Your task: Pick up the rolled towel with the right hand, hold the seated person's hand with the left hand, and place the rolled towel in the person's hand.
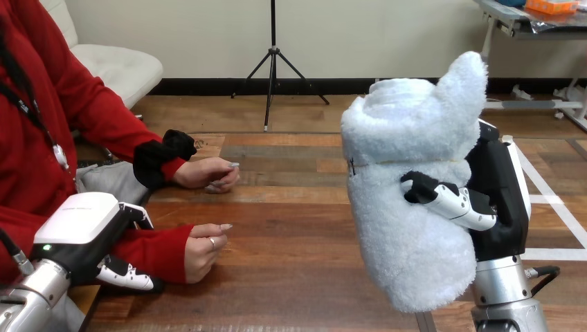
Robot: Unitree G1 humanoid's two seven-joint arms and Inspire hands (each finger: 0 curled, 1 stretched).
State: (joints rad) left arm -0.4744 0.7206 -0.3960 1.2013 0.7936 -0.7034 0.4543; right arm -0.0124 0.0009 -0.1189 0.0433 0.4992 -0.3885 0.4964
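Head view puts the right hand clamped round the rolled towel, which it holds upright with the long axis vertical. The person's nearer hand lies well to that hand's left, loosely curled on the table, with bare wood and open room between. The left hand sits just beside that wrist, against the red sleeve. Whether its fingers grip, I cannot tell.
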